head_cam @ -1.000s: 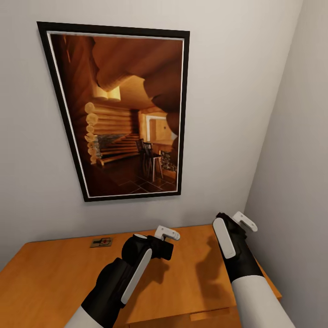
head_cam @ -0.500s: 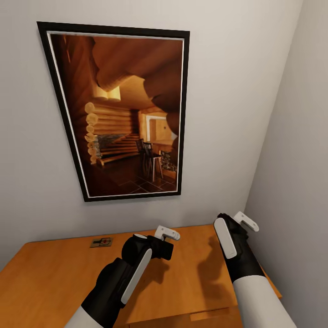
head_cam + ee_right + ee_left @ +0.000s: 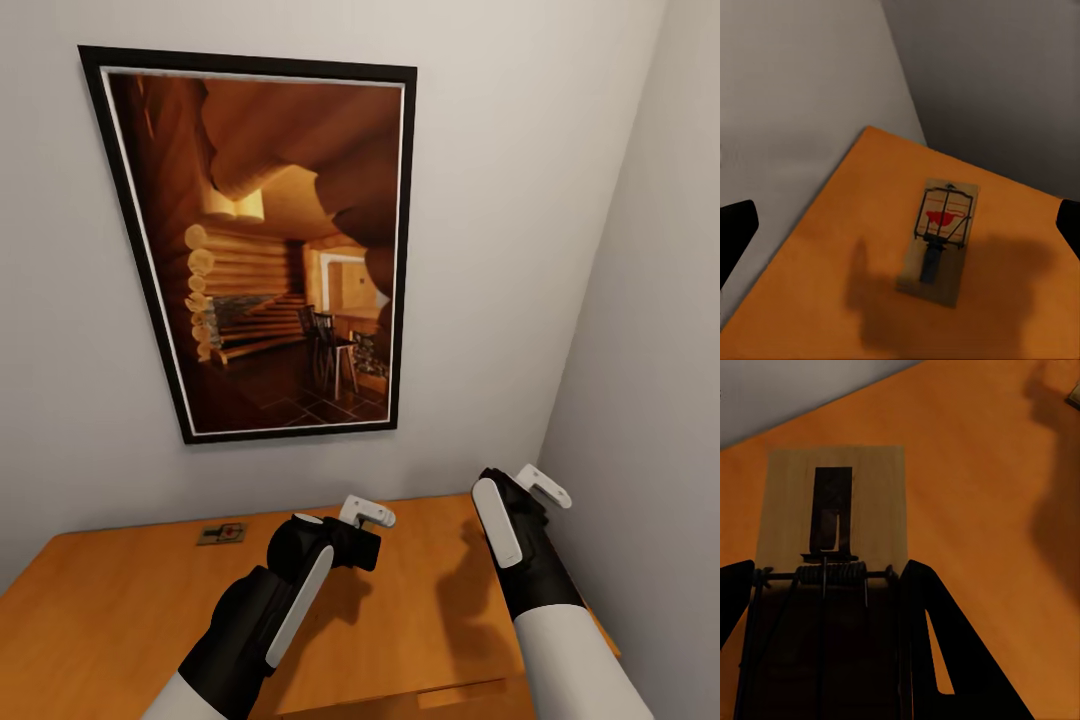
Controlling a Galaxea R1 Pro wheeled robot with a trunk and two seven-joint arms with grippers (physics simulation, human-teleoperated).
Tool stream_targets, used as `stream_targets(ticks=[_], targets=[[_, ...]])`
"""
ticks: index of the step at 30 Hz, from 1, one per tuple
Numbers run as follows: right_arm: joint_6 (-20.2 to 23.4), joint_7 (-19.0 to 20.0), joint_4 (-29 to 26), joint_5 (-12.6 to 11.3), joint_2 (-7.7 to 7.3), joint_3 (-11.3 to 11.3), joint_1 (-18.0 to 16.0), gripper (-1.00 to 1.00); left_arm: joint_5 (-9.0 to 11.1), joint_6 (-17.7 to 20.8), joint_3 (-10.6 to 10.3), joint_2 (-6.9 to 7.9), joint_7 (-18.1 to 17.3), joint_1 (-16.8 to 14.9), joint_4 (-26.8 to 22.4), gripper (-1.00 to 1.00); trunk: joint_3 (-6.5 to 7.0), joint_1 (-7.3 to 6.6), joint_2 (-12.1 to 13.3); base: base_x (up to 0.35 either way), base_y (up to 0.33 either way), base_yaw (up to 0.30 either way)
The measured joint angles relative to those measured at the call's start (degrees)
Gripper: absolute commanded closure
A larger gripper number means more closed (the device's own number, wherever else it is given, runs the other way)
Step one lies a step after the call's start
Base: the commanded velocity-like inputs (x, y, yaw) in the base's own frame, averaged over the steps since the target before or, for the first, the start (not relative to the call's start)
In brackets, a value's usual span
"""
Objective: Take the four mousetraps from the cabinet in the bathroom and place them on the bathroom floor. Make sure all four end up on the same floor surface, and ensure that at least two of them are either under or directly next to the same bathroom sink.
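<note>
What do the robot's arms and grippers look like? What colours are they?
Both arms have white sleeves near the robot's body, then chunky black wrists. The left gripper and the right gripper are black with long, flat white panels. Close up, the left wrist view shows dark, wedge-shaped fingers. No cables or markings are visible.

No lettering, number, brand or sign can be read anywhere here. The mousetrap (image 3: pixel 939 241) on the cabinet (image 3: pixel 832 262) carries a red spot, not a word. The mousetrap in the left gripper (image 3: pixel 825 607) shows bare wood and wire, no stamp. The framed picture (image 3: pixel 265 240) on the wall is a log-cabin interior with no caption.
</note>
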Motion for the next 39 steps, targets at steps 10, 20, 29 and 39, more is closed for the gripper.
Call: stream_targets(ticks=[10,20,29,39], targets=[[0.0,0.0,0.09,-0.06,-0.12,-0.21,0.0,-1.0,0.01,0.0,0.0,0.0,-0.03,0.0,0.0,1.0,0.0,-0.01,0.0,0.165,0.0,0.0],[0.0,-0.19,0.14,-0.1,-0.13,-0.22,0.0,-1.0,0.01,0.0,0.0,0.0,-0.08,0.0,0.0,1.0,0.0,0.01,0.0,0.037,0.0,0.0],[0.0,0.44,0.2,-0.2,-0.13,-0.22,0.0,-1.0,0.01,0.0,0.0,0.0,-0.08,0.0,0.0,1.0,0.0,0.01,0.0,0.001,0.0,0.0],[-0.22,0.87,0.29,-0.58,-0.17,-0.27,0.0,-1.0,0.02,0.0,0.0,0.0,-0.08,0.0,0.0,1.0,0.0,0.01,0.0,0.0,0.0,0.0]])
